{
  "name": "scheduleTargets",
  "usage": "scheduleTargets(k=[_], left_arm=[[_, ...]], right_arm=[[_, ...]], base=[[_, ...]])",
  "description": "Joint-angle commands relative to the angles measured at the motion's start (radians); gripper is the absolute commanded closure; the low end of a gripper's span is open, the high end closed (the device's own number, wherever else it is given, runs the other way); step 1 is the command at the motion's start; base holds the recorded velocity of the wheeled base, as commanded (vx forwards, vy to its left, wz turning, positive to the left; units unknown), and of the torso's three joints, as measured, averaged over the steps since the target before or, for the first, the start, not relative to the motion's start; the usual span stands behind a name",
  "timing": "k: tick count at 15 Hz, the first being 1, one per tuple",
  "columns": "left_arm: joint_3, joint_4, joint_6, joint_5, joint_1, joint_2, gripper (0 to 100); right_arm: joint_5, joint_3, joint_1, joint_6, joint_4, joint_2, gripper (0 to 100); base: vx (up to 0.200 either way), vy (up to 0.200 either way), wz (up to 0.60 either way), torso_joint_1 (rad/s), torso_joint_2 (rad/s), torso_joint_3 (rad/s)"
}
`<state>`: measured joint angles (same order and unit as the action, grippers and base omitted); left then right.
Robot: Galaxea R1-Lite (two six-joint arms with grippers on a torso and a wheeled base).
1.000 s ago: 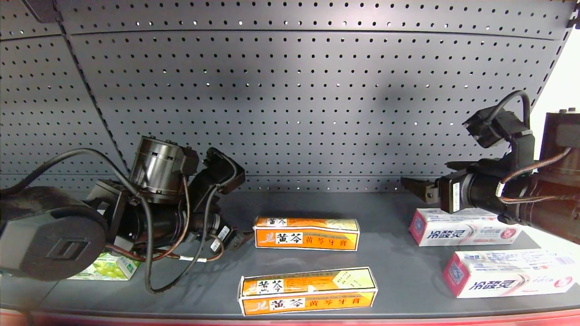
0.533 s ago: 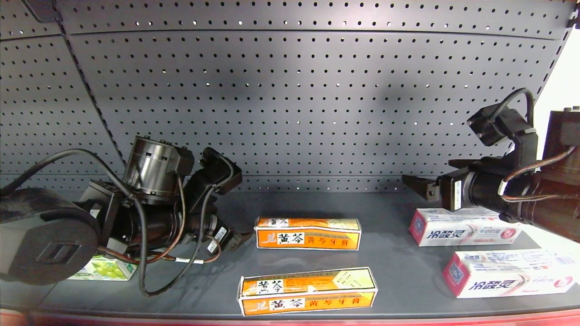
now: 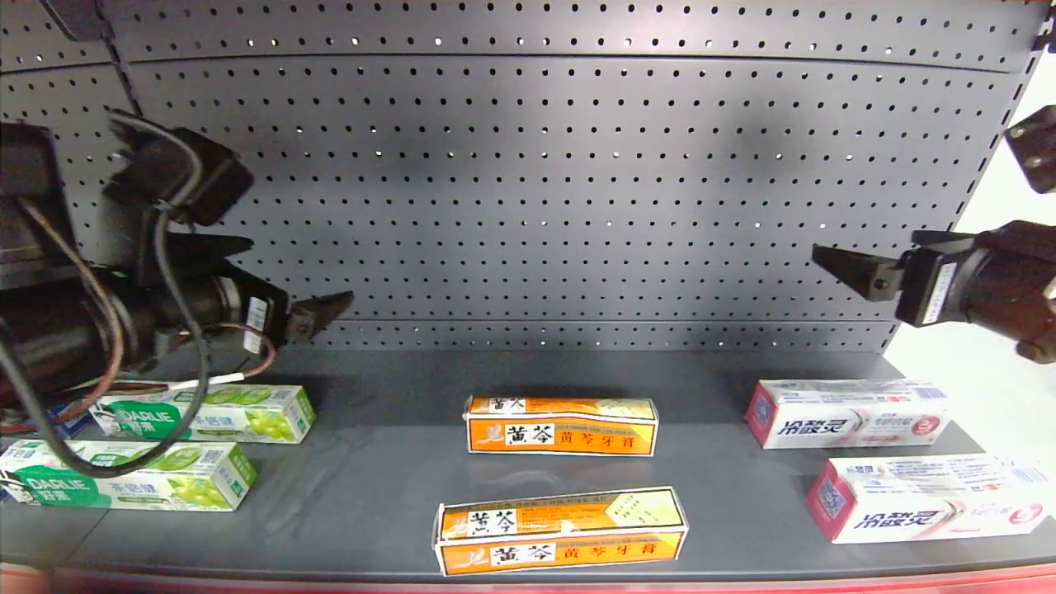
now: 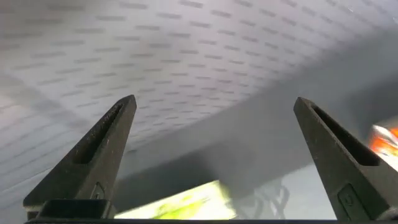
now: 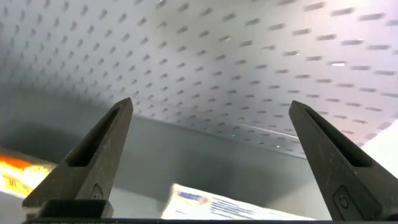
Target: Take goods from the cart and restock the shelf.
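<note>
two green, two orange and two white toothpaste boxes (image 3: 560, 426), plus a partly hidden blue item

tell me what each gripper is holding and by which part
Nothing is held. The left gripper and the right gripper are both open and empty, above the dark grey metal shelf.

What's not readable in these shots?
- Head view: the left arm and its cables cover the rear green box's left end and cross the front green box. A blue item behind them is unidentifiable.
- Left wrist view: orange box cut off by the frame edge.
- Right wrist view: white box cut off by the frame edge.
</note>
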<state>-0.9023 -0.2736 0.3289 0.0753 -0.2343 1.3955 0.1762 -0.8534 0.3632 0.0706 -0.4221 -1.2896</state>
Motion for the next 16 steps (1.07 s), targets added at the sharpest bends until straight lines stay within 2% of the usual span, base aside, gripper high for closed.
scheduleTargets(k=[1, 2, 3, 6, 8, 9, 11, 13, 15, 16], left_arm=[[0.074, -0.009, -0.008, 0.009, 0.085, -0.208, 0], [0.106, -0.01, -0.016, 0.015, 0.099, -0.26, 0], [0.161, -0.01, -0.031, 0.049, 0.115, -0.359, 0], [0.293, 0.002, -0.068, 0.187, 0.115, -0.595, 0], [0.396, 0.04, -0.067, 0.297, 0.118, -0.8, 0], [0.418, 0.129, -0.067, 0.343, 0.118, -0.914, 0], [0.424, 0.373, -0.068, 0.409, 0.118, -1.124, 0], [0.441, 0.533, -0.068, 0.446, 0.119, -1.267, 0], [0.467, 0.562, -0.071, 0.457, 0.122, -1.313, 0], [0.467, 0.56, -0.07, 0.477, 0.154, -1.31, 0]], right_arm=[[0.005, 0.054, -0.072, -0.014, 0.002, 0.124, 0], [0.009, 0.076, -0.089, -0.017, 0.002, 0.153, 0], [0.013, 0.114, -0.109, -0.025, 0.002, 0.205, 0], [0.02, 0.205, -0.167, -0.037, 0.005, 0.325, 0], [0.082, 0.275, -0.176, -0.037, 0.005, 0.431, 0], [0.098, 0.33, -0.178, -0.037, 0.005, 0.487, 0], [0.106, 0.453, -0.228, -0.035, 0.008, 0.608, 0], [0.109, 0.599, -0.299, -0.035, 0.011, 0.743, 0], [0.111, 0.682, -0.339, -0.028, 0.04, 0.84, 0], [0.117, 0.717, -0.4, -0.026, 0.123, 0.937, 0]], base=[[0.0, 0.0, 0.0, 0.0, 0.0, 0.0], [0.0, 0.0, 0.0, 0.0, 0.0, 0.0], [0.0, 0.0, 0.0, 0.0, 0.0, 0.0], [0.0, 0.0, 0.0, 0.0, 0.0, 0.0], [0.0, 0.0, 0.0, 0.0, 0.0, 0.0], [0.0, 0.0, 0.0, 0.0, 0.0, 0.0], [0.0, 0.0, 0.0, 0.0, 0.0, 0.0], [0.0, 0.0, 0.0, 0.0, 0.0, 0.0], [0.0, 0.0, 0.0, 0.0, 0.0, 0.0], [0.0, 0.0, 0.0, 0.0, 0.0, 0.0]])
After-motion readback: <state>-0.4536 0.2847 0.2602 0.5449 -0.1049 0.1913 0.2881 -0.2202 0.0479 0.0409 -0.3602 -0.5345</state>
